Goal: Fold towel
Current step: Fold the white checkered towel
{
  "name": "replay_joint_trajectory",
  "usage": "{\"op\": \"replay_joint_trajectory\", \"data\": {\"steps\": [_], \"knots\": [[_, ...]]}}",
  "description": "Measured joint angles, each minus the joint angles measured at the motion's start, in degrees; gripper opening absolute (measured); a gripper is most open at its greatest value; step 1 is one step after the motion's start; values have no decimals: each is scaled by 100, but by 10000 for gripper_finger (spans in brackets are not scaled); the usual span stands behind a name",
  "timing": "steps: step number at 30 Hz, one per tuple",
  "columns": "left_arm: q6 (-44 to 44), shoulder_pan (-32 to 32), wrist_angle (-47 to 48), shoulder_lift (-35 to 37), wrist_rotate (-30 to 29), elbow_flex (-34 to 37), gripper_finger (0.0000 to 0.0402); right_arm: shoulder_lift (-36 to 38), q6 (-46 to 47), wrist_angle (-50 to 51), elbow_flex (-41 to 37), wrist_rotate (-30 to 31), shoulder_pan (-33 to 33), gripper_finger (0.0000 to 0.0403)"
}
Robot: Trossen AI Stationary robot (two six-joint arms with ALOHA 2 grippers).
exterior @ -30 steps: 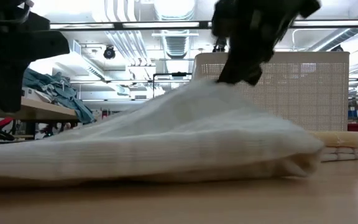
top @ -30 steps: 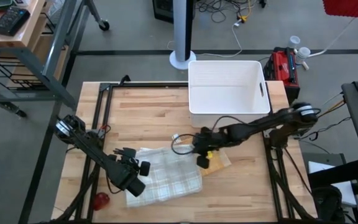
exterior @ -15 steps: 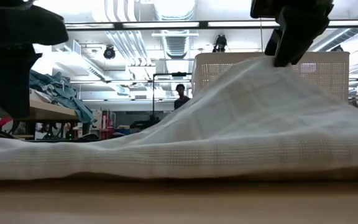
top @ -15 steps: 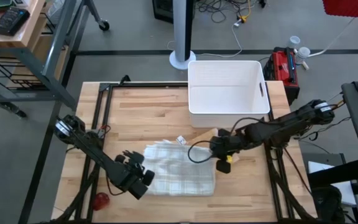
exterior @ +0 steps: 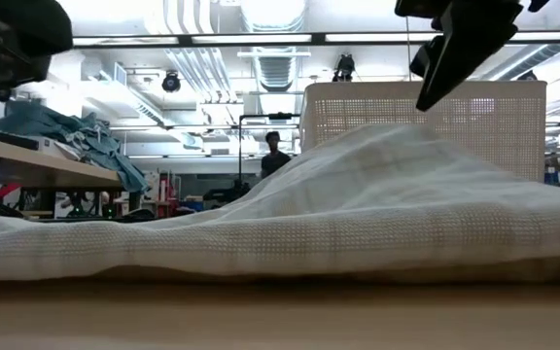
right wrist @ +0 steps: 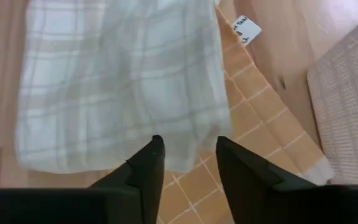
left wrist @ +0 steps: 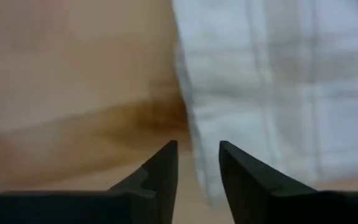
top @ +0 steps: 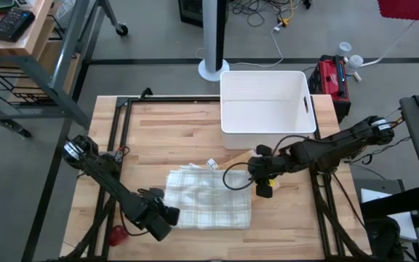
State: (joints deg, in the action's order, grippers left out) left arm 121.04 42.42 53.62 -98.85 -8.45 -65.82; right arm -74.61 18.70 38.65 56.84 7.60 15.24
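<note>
1. We see the towel (top: 209, 196), white with a pale check pattern, lying folded on the wooden table (top: 166, 138), toward the front edge and about midway between the two arms.
2. The left gripper (top: 167, 215) is at the towel's front left corner. In the left wrist view its fingers (left wrist: 160, 171) stand apart with a gap between them, and the towel's edge (left wrist: 278, 93) lies just beyond them, so the claw is released and holds nothing.
3. The right gripper (top: 262, 182) is just beside the towel's right edge. In the right wrist view its fingers (right wrist: 146, 165) are also spread, above the towel's edge (right wrist: 123, 93); this claw is released too.
4. Under the right side of the towel we see a second cloth (right wrist: 260, 130), tan with a light grid, partly covered.
5. A small white label (right wrist: 247, 29) lies on the table at the towel's back edge.
6. A white bin (top: 266, 105) stands at the back of the table, a little apart from the towel.
7. In the low view the towel (exterior: 280, 224) rises in a soft mound, and a person (exterior: 273, 154) stands far behind in the room.
</note>
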Motion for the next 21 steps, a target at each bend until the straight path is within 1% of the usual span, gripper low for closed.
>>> {"op": "replay_joint_trajectory", "data": {"steps": [2,6,8,15,18,21], "knots": [[10,19,-137,0,96,0,123,-28,-66,-41,9,-3,1,152],[230,35,-131,-14,679,0,150,-183,-143,-63,20,0,1,175],[281,54,-155,-22,752,0,163,-250,-176,-77,17,-2,1,184],[304,58,-939,-27,319,119,200,-422,-232,-185,15,-4,1,205],[326,67,-1311,-77,36,362,204,-426,-296,-211,15,-2,1,213],[497,65,-1936,-155,-60,711,200,-426,-331,-286,15,-4,1,220]]}}
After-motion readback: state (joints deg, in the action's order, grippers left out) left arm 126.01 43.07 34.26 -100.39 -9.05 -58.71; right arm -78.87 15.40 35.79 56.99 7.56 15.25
